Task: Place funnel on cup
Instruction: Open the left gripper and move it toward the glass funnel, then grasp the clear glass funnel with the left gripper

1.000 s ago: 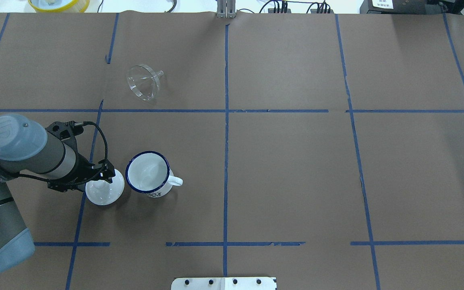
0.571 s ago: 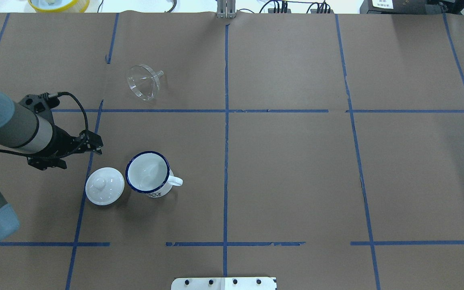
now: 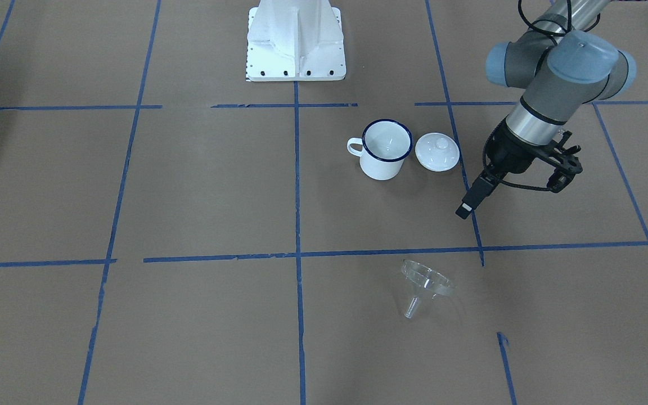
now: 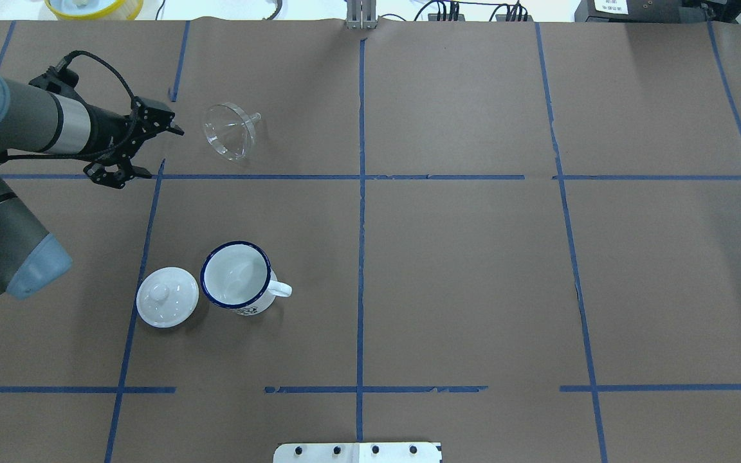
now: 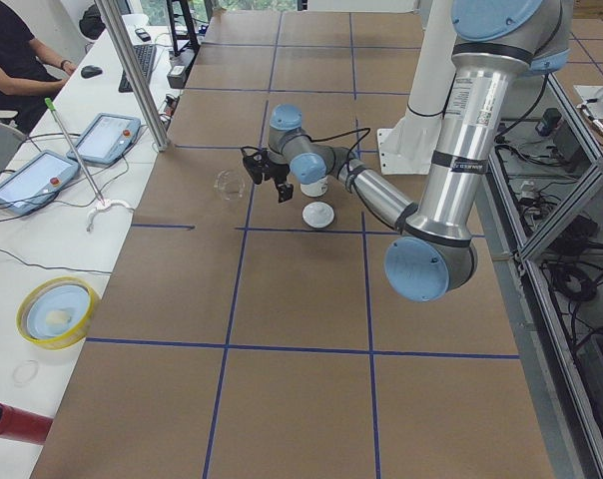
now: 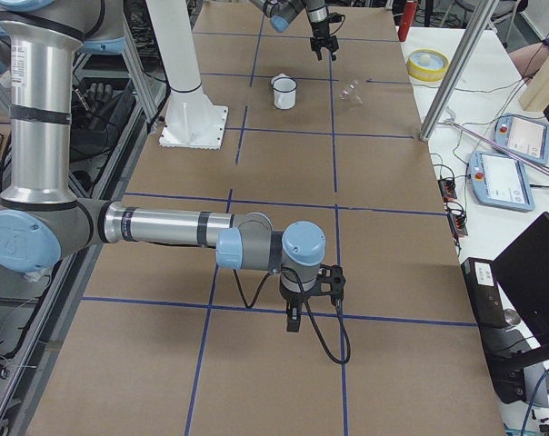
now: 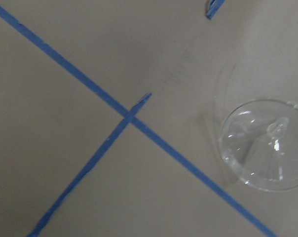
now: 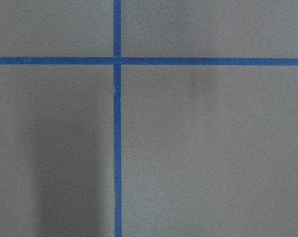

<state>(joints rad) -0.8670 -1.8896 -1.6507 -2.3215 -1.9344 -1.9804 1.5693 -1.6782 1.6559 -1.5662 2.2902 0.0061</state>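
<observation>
The clear funnel (image 4: 229,132) lies on its side on the brown paper at the far left, spout pointing right; it also shows in the front view (image 3: 425,281) and the left wrist view (image 7: 265,145). The white cup (image 4: 237,276) with a blue rim stands upright and empty nearer the robot (image 3: 386,149). My left gripper (image 4: 174,128) hovers just left of the funnel, apart from it (image 3: 463,211); it is empty and looks open. My right gripper (image 6: 293,322) hangs over bare paper far from both; it is open.
A white domed lid with a knob (image 4: 166,297) sits on the table just off the cup's left side. The robot's white base (image 3: 296,45) stands at the near table edge. A yellow bowl (image 4: 94,6) and a metal post (image 4: 361,16) are beyond the far edge.
My left gripper has left the white lid by the cup and swung away from the robot, ending beside the funnel. The lid, cup and funnel have not moved.
</observation>
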